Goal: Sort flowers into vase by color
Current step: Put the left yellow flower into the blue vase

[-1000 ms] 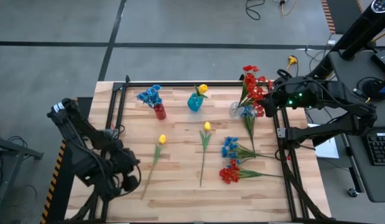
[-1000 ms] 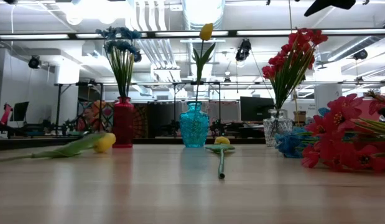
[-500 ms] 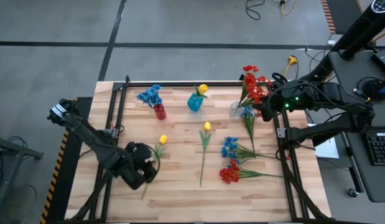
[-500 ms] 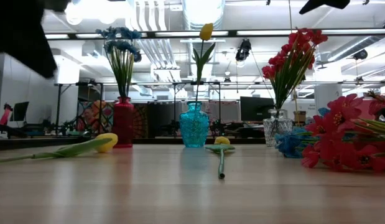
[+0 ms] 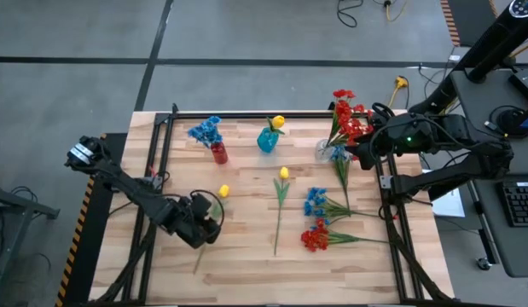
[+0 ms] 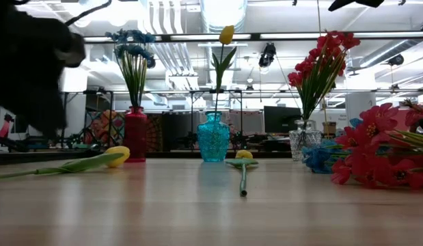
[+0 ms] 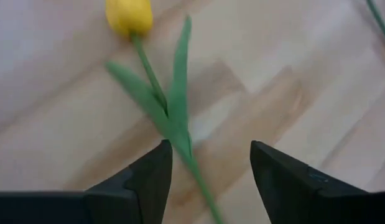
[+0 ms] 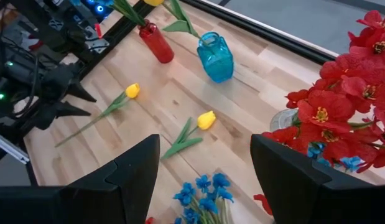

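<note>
A yellow tulip [image 5: 223, 191] lies flat on the table's left half, and its stem runs toward the near edge. My left gripper [image 7: 211, 171] hangs open over the stem [image 7: 180, 134], one finger on each side, touching nothing. A second yellow tulip [image 5: 283, 173], a blue spray [image 5: 316, 202] and a red spray [image 5: 316, 236] lie farther right. At the back, a red vase [image 5: 218, 153] holds blue flowers, a teal vase [image 5: 267, 139] holds a yellow tulip, and a clear vase [image 5: 325, 151] holds red flowers. My right gripper [image 8: 204, 180] waits open beside the clear vase.
A black metal frame [image 5: 246, 114] runs along the table's far edge and down both sides. Bare wood lies between the two loose tulips and along the near edge [image 5: 246, 281]. The red blooms [image 8: 341, 106] in the clear vase stand close to my right gripper.
My left gripper has come down and moved slightly to the right, ending over the left yellow tulip's stem. In the low view its dark arm has come in at the upper left. The flowers have not moved.
</note>
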Robot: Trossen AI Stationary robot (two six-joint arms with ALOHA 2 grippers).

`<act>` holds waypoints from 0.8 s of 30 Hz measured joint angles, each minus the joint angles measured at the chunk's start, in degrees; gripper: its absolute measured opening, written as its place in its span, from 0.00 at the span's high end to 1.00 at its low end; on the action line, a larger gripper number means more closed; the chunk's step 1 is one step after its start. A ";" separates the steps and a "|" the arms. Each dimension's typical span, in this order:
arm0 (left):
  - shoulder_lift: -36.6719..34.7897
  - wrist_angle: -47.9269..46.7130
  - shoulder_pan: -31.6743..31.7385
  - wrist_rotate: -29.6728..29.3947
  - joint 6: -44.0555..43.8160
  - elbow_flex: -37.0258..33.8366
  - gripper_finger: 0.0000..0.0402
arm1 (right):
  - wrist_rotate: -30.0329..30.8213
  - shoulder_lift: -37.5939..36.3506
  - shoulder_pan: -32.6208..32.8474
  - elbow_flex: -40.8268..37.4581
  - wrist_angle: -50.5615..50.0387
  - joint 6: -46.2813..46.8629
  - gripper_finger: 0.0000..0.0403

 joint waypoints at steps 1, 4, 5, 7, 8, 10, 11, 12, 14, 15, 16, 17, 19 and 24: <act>0.21 0.42 -0.73 0.30 -0.66 -0.31 0.52 | 0.00 0.00 0.00 0.00 -0.01 0.00 0.40; 2.13 0.98 -2.29 0.46 -2.53 -0.52 0.54 | 0.02 0.07 0.00 0.00 0.00 0.00 0.40; 3.14 0.85 -2.55 0.46 -3.15 -0.30 0.54 | 0.02 0.12 0.00 0.00 0.00 0.00 0.40; 5.65 1.00 -2.94 0.48 -3.44 0.67 0.55 | 0.11 0.34 0.00 0.00 0.00 0.00 0.40; 7.01 0.98 -3.00 0.46 -3.41 1.34 0.56 | 0.11 0.37 0.00 0.00 0.00 0.00 0.40; 10.20 0.91 -3.03 1.12 -2.88 2.95 0.56 | 0.13 0.48 0.00 0.00 0.02 0.00 0.40; 11.80 0.17 -3.03 1.91 -2.83 3.68 0.56 | 0.13 0.70 0.00 0.00 0.08 0.00 0.40; 13.34 -1.21 -3.02 2.41 -2.76 4.40 0.56 | 0.13 0.73 0.00 0.00 0.14 0.00 0.40; 15.99 -3.48 -3.00 3.28 -2.51 5.97 0.57 | 0.11 0.86 0.00 0.00 0.17 0.00 0.40; 16.98 -4.41 -3.01 3.42 -2.24 6.68 0.57 | 0.09 1.07 0.00 -0.02 0.17 0.02 0.40; 17.82 -5.47 -3.00 3.67 -1.97 7.15 0.58 | 0.09 1.16 0.12 -0.02 0.20 0.02 0.40; 18.48 -6.22 -2.98 3.79 -1.91 7.38 0.59 | 0.11 1.18 0.27 -0.02 0.18 0.02 0.40; 19.28 -6.19 -2.98 3.93 -1.89 7.61 0.62 | 0.07 1.48 0.70 -0.02 0.27 0.18 0.40; 19.65 -5.37 -2.98 3.97 -1.70 7.59 0.79 | 0.07 2.01 1.96 -0.02 0.39 0.52 0.40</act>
